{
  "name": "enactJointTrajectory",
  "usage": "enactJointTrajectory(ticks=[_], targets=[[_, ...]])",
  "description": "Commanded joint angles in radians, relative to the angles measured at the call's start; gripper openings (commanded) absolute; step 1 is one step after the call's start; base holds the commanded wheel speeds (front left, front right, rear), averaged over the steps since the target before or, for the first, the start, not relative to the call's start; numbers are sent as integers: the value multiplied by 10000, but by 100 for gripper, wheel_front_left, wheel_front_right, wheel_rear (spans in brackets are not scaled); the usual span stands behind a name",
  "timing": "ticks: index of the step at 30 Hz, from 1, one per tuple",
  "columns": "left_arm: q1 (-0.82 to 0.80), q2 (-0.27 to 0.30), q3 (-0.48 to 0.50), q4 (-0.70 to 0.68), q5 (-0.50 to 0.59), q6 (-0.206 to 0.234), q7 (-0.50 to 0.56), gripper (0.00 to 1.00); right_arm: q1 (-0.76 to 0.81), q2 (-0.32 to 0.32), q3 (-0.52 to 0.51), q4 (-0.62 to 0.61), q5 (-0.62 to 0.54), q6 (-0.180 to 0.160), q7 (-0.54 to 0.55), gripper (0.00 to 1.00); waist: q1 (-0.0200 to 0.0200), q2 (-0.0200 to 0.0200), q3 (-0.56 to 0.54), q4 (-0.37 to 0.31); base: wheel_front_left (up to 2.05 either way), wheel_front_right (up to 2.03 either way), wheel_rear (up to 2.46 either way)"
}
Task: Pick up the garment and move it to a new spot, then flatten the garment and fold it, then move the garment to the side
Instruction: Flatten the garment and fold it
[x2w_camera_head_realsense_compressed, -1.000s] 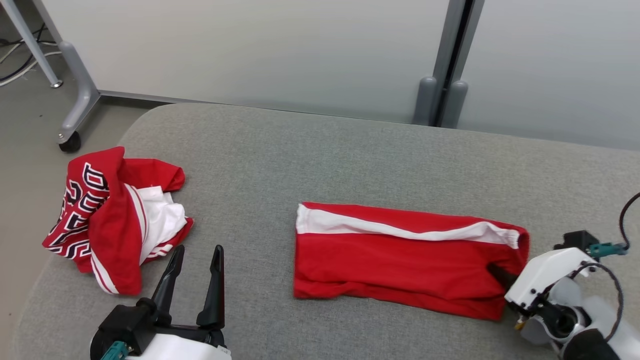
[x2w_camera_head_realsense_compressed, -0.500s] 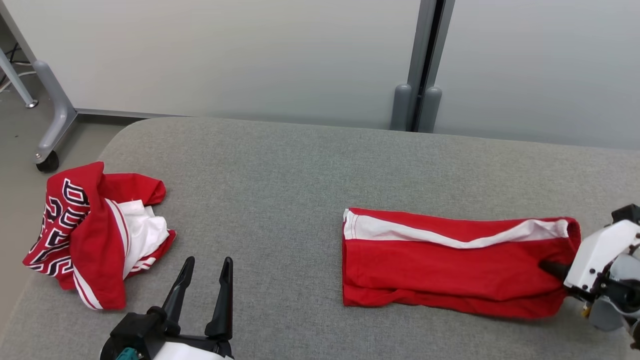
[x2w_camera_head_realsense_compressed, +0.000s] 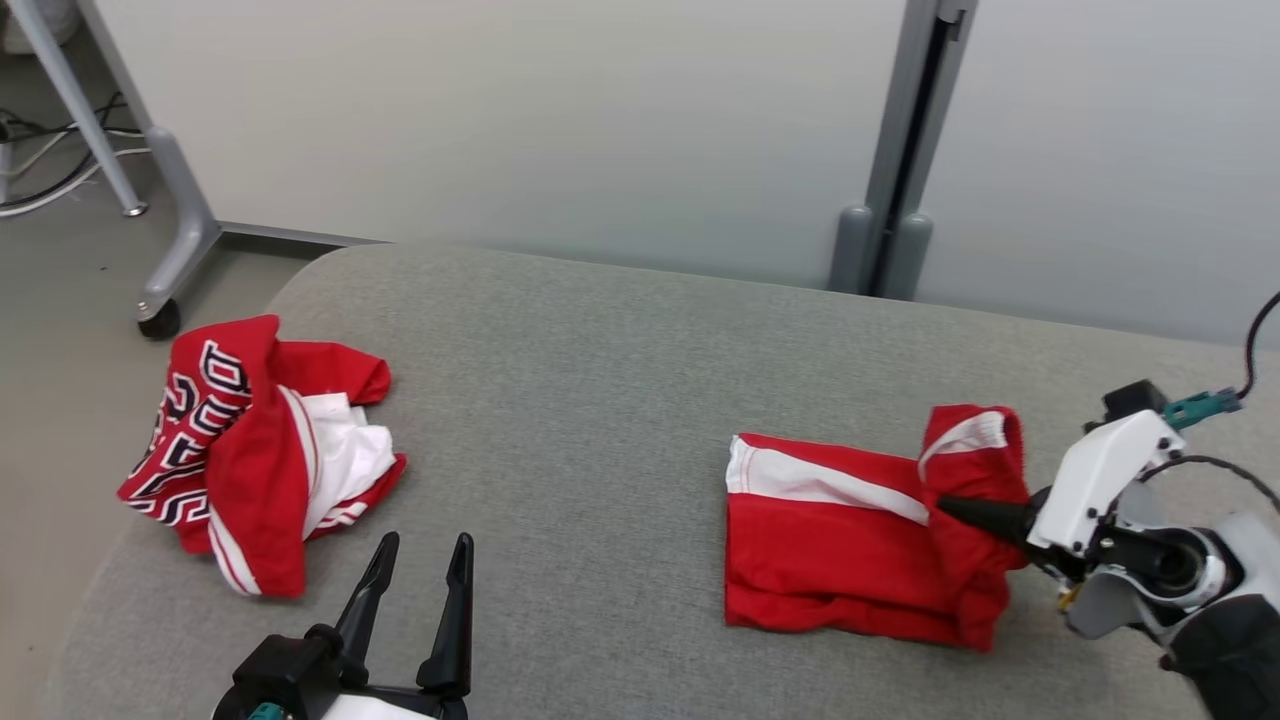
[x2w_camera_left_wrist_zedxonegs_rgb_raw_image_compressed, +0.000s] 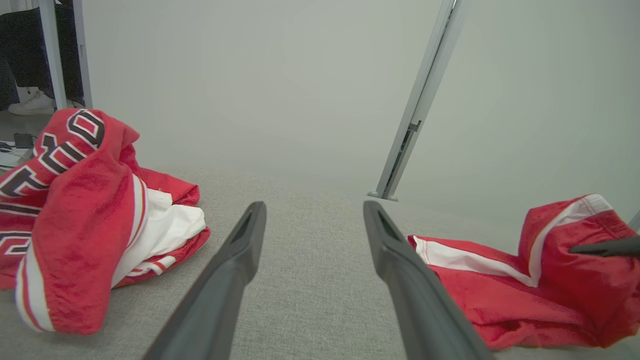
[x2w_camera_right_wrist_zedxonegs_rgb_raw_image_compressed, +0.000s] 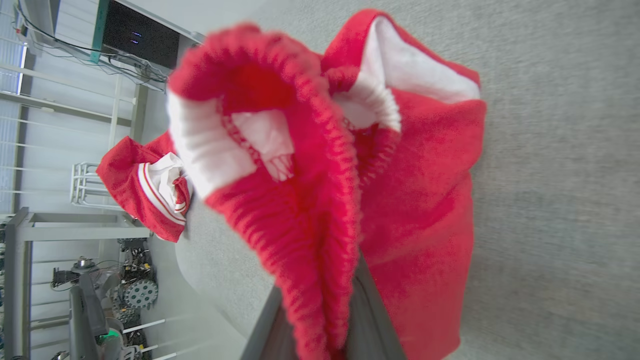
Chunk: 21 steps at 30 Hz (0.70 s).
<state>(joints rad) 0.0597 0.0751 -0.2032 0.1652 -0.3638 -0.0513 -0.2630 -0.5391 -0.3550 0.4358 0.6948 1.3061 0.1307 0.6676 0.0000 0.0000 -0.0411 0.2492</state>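
The garment (x2w_camera_head_realsense_compressed: 240, 450), a red jersey with black white-outlined letters and white parts, lies crumpled at the table's left edge; it also shows in the left wrist view (x2w_camera_left_wrist_zedxonegs_rgb_raw_image_compressed: 75, 210) and the right wrist view (x2w_camera_right_wrist_zedxonegs_rgb_raw_image_compressed: 145, 185). My left gripper (x2w_camera_head_realsense_compressed: 425, 550) stands open just right of it, nothing between its fingers (x2w_camera_left_wrist_zedxonegs_rgb_raw_image_compressed: 240, 260). A second red cloth with a white stripe (x2w_camera_head_realsense_compressed: 840, 560) lies folded at the right. My right gripper (x2w_camera_head_realsense_compressed: 950, 508) is shut on that cloth's right end, which is raised and curled leftward over the rest (x2w_camera_left_wrist_zedxonegs_rgb_raw_image_compressed: 565, 235). Its ribbed hem (x2w_camera_right_wrist_zedxonegs_rgb_raw_image_compressed: 310, 200) hides the fingertips.
The grey padded table (x2w_camera_head_realsense_compressed: 600, 380) has a rounded left edge with floor beyond it. A frame leg with a caster (x2w_camera_head_realsense_compressed: 160, 320) stands on that floor. A pale partition wall with a grey post (x2w_camera_head_realsense_compressed: 890, 250) runs along the far side.
My right gripper has lifted the striped cloth's right end and carried it leftward, so the cloth now lies shorter. The head camera has shifted. The left gripper stays open in place.
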Motion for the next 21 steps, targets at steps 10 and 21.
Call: enactJointTrajectory(ticks=[10,21], targets=[[-57,96,-97,131,-101,-27,47,100,-475,1289,62,1194,259,2,-18,0,0,0,-13,878,0,0,0],[-102,81,-170,214,-170,77,38,100,-1244,1848,361,2390,-155,2,-432,100,0,0,50,1018,0,0,0]])
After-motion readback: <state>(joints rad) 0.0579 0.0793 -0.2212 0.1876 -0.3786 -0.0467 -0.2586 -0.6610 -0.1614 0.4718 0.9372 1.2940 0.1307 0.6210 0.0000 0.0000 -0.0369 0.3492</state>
